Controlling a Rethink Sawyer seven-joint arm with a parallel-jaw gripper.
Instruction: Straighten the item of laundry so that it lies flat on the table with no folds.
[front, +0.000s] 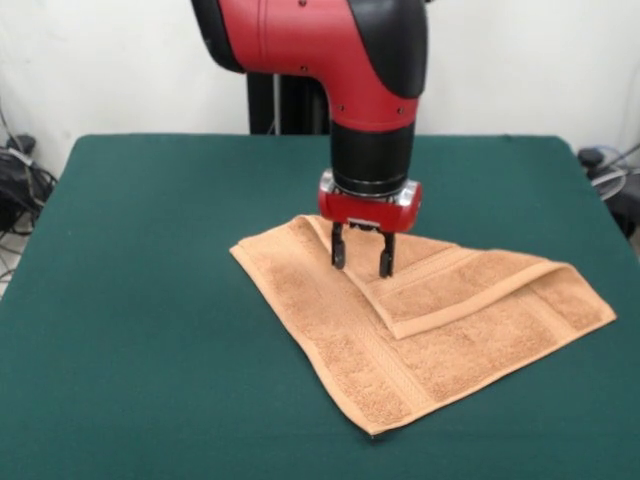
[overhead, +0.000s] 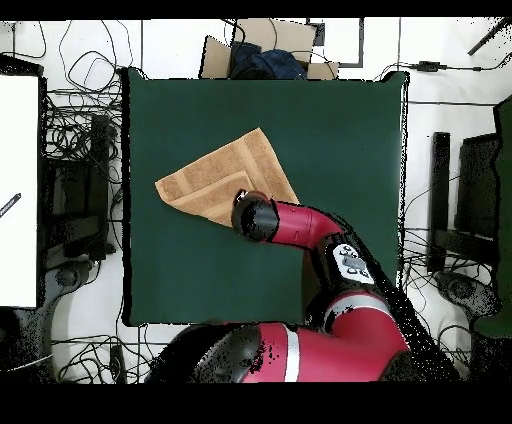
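Nearest the table's (front: 130, 330) front edge, the towel's (front: 330, 330) lowest corner lies flat; a folded flap (front: 450, 290) crosses its middle. Fingers spread, apparently gripping nothing, the gripper (front: 362, 258) hovers over soft, light terry best pinched at the flap's edge.

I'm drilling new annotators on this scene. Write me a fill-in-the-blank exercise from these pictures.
1. The towel lies on a table covered in dark ___ cloth.
2. The hand has its fingers spread ___ above the towel.
3. One part of the towel is ___ over the rest, so it does not lie flat.
4. The arm is red and ___.

Missing words: green; open; folded; black
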